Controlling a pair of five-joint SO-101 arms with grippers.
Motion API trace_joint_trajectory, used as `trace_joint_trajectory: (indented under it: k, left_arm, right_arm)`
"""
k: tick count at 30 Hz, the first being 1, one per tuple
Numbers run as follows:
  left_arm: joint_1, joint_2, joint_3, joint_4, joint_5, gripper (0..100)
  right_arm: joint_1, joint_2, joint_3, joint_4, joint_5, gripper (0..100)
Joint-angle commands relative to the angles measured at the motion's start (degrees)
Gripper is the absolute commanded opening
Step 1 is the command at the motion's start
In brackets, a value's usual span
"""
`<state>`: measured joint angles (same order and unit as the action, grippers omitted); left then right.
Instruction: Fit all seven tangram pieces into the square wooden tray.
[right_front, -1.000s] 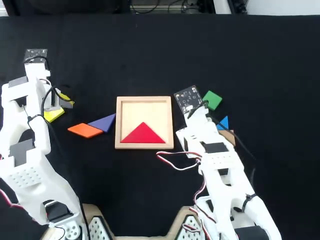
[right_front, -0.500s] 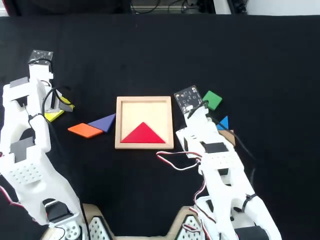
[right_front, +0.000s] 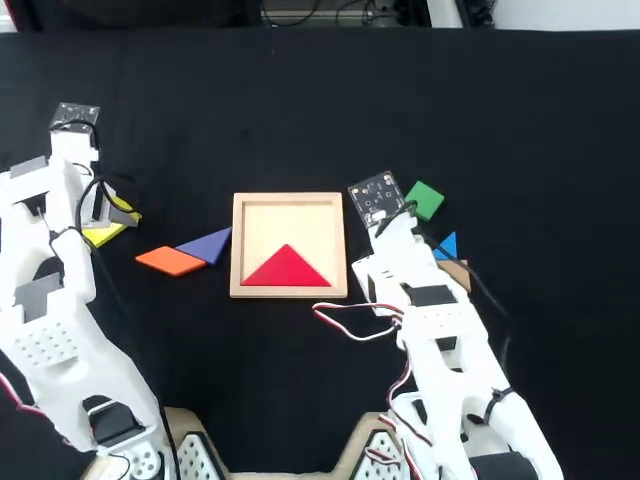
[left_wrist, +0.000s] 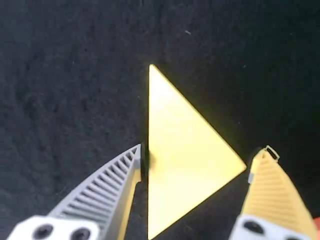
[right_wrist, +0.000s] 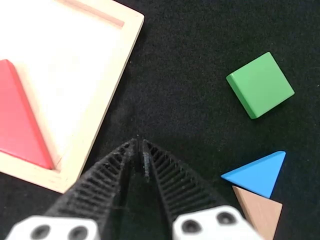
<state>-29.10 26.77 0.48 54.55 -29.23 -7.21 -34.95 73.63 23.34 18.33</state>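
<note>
A bench (right_front: 300, 110) covered in black cloth takes up the high view, with cables (right_front: 340, 12) bunched just past its 12 o'clock edge. The square wooden tray (right_front: 237, 245) sits near the middle. Inside it, a red triangle (right_front: 287, 267) lies flat against the 6 o'clock wall; the upper half of the tray floor is bare wood.

At the tray's 9 o'clock, a purple triangle (right_front: 208, 245) lies just beside the rim, touching an orange parallelogram (right_front: 170, 260) farther out. Beyond those, near the bench's 9 o'clock edge, lies a yellow triangle (left_wrist: 180, 160). The left tool (left_wrist: 195, 150) is above it with its fingers apart: the grey one is against the triangle's straight side, the other just off a corner.

At the tray's 2 o'clock is a green square (right_wrist: 260, 85), standing apart. At 3 o'clock a blue triangle (right_wrist: 257, 172) touches a tan triangle (right_wrist: 260, 210) toward 4 o'clock. The right tool (right_wrist: 139, 145) has its fingers pressed together, holding nothing, over cloth between the tray's 3 o'clock rim and these pieces.

A wide band of cloth runs from the tray to the 12 o'clock edge. Both arms' bases are at the 6 o'clock edge.
</note>
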Motion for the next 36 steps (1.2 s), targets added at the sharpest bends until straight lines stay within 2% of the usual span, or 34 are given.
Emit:
trace_joint_trajectory:
  k: [1,6,9,12,20,26,36]
  left_arm:
    - [-0.22,-0.35,-0.84,-1.05,-0.79,34]
    - [-0.04,-2.55,-4.62,0.0,2.64,34]
    - [0.04,-4.92,-8.4,6.07,2.81,34]
    - [1.63,-5.01,-8.31,8.62,2.2,34]
    - [2.24,-0.79,-8.22,8.09,2.11,34]
    - [1.89,4.92,-8.31,3.69,1.85,34]
    - [2.07,7.65,-8.31,3.43,-0.26,34]
  right_arm:
    - [-0.88,-1.63,-0.4,-0.62,0.62,1.4]
    - [-0.88,-1.63,-0.4,-0.7,0.62,1.4]
    - [-0.88,-1.63,-0.4,-0.7,0.62,1.4]
    - [-0.88,-1.63,-0.4,-0.7,0.62,1.4]
    - [-0.88,-1.63,-0.4,-0.62,0.62,1.4]
    - [-0.88,-1.63,-0.4,-0.62,0.62,1.4]
    - [-0.88,-1.63,-0.4,-0.62,0.62,1.4]
